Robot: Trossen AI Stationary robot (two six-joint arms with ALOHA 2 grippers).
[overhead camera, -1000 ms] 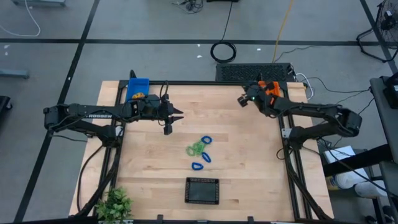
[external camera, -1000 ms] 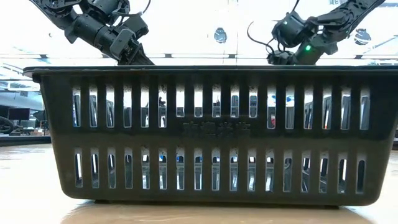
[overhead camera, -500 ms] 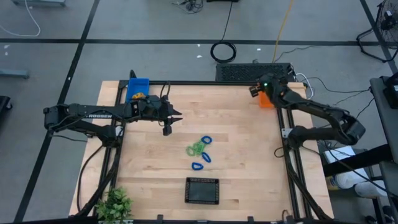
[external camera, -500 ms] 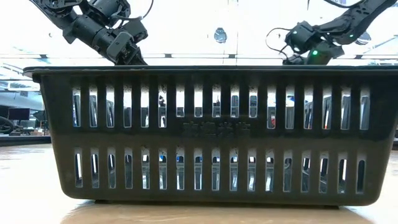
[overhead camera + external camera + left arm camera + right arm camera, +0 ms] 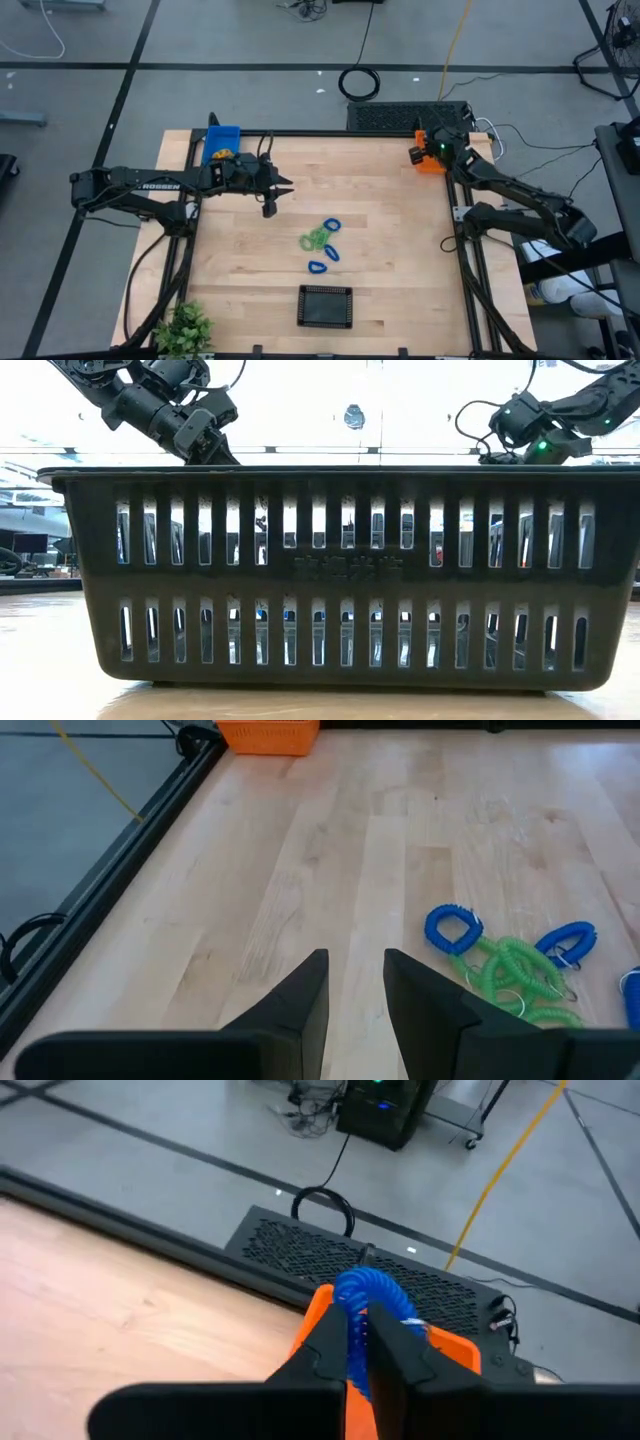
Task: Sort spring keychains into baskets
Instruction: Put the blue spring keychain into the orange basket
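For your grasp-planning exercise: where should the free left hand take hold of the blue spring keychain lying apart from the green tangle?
Probably from straight above, pinching one side of the lowest blue spring keychain. It lies flat as an open loop, clear of the green coils, so the left hand can close across its coil.

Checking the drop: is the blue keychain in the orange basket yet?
Not yet: right gripper jaws still clamp the blue keychain above the orange basket.

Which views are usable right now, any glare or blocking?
Low view: black basket fills the frame, windows behind blown out white. High view: evenly lit, keychains clear. Right wrist view: sharp on the blue keychain in the right gripper above the orange basket.
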